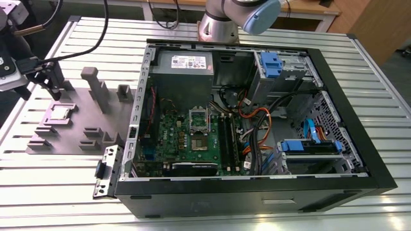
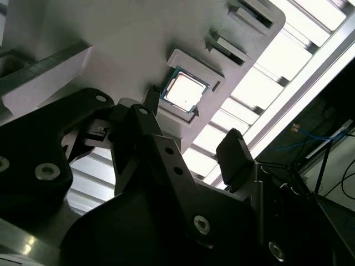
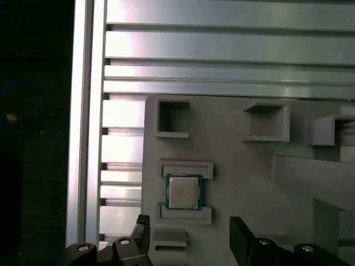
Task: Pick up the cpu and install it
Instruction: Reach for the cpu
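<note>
The cpu (image 1: 61, 112) is a small silver square lying flat in a raised pocket of the grey fixture plate (image 1: 74, 127), at the exterior view's left, outside the computer case. Both wrist views show the cpu (image 2: 184, 92) (image 3: 184, 192) from above, seated in its holder. My gripper (image 1: 40, 92) hovers just above and slightly behind it, open. Its two dark fingers (image 2: 236, 152) (image 3: 241, 235) stand wide apart with nothing between them. The motherboard's cpu socket (image 1: 199, 123) sits with its frame lifted inside the case.
The black computer case (image 1: 257, 192) lies open on its side on the slatted aluminium table (image 1: 51, 178). Grey upright blocks (image 1: 96, 84) rise from the fixture plate close to my gripper. Cables, drive bays with blue tabs (image 1: 270, 62) and a power supply crowd the case.
</note>
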Robot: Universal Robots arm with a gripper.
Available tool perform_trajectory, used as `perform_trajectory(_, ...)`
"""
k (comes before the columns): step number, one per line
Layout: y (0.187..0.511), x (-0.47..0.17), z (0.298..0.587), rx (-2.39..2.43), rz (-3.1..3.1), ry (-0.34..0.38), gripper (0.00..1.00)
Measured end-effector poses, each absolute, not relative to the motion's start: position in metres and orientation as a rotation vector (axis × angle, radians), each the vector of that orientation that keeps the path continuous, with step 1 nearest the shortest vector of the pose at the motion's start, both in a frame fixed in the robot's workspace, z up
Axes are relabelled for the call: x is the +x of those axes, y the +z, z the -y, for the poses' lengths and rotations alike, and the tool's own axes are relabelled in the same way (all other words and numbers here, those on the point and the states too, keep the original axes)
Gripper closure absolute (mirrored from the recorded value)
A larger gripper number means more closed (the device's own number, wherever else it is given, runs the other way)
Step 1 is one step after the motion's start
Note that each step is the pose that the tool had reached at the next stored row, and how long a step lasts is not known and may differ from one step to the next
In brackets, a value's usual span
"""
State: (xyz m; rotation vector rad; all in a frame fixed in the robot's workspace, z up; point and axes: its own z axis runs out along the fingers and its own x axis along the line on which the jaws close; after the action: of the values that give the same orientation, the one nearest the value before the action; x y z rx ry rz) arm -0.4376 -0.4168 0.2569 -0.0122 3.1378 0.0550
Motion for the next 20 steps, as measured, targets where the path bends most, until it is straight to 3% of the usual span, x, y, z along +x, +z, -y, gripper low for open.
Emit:
perform_trajectory(14, 0.234, -0.438, 0.417, -0.012, -3.138, 0.055, 0.33)
perform_trajectory(17, 0.234, -0.438, 0.417, -0.012, -3.138, 0.055, 0.47)
perform_trajectory(20, 0.233, -0.438, 0.417, -0.012, -3.137, 0.055, 0.47)
